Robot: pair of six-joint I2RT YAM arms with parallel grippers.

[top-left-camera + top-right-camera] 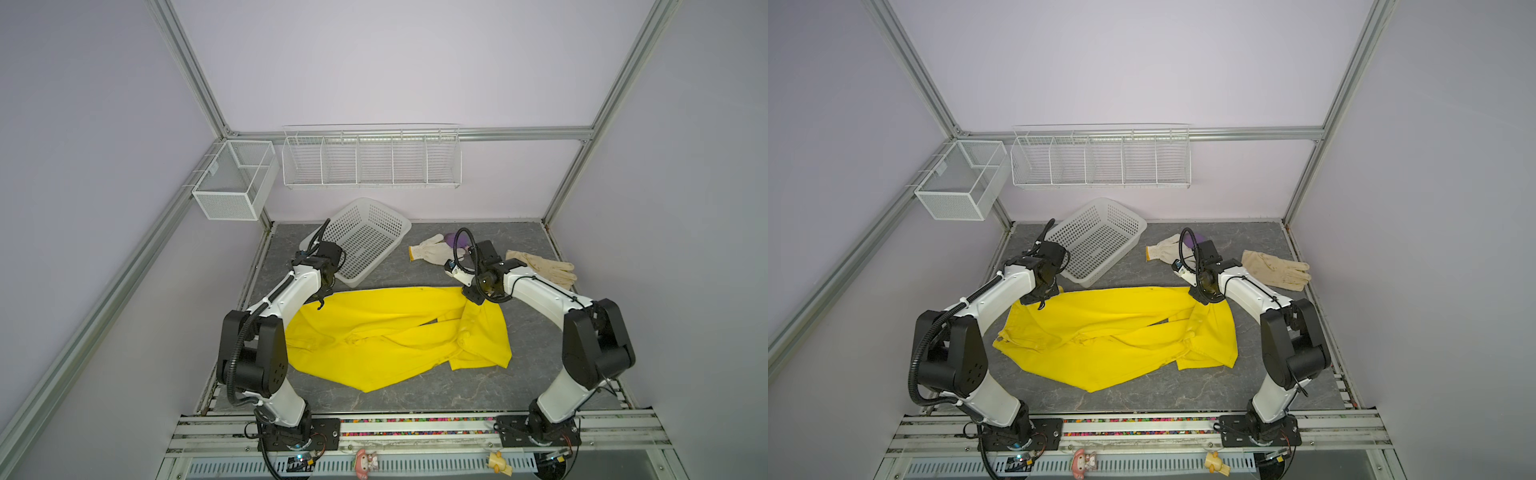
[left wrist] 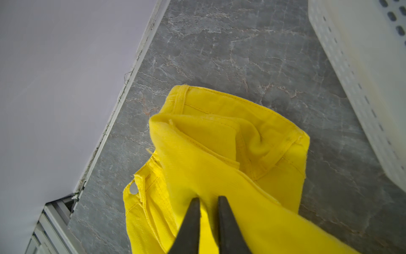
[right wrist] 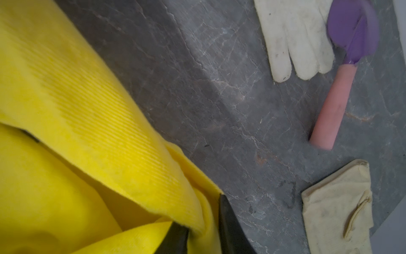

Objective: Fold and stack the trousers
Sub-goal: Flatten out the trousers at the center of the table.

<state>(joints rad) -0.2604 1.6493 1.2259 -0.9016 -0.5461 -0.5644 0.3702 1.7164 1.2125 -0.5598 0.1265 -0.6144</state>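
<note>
The bright-yellow trousers point(image 1: 395, 332) point(image 1: 1121, 332) lie spread across the middle of the grey table, with a fold running along their far edge. My left gripper point(image 1: 322, 301) point(image 1: 1042, 301) is low over the far left end by the waistband. In the left wrist view its jaws point(image 2: 208, 199) stand slightly parted, with yellow cloth point(image 2: 219, 143) loose in the narrow gap. My right gripper point(image 1: 471, 297) point(image 1: 1198, 297) is at the far right end, where the cloth rises in a small peak. In the right wrist view a thick fold of cloth point(image 3: 66, 110) fills its jaws point(image 3: 198, 211).
A white perforated basket point(image 1: 361, 241) sits tilted behind the left gripper. A white knit glove point(image 1: 428, 249), a cream glove point(image 1: 544, 268) and a purple scoop with a pink handle point(image 3: 336, 105) lie behind the right gripper. Wire racks point(image 1: 370, 158) hang on the back wall.
</note>
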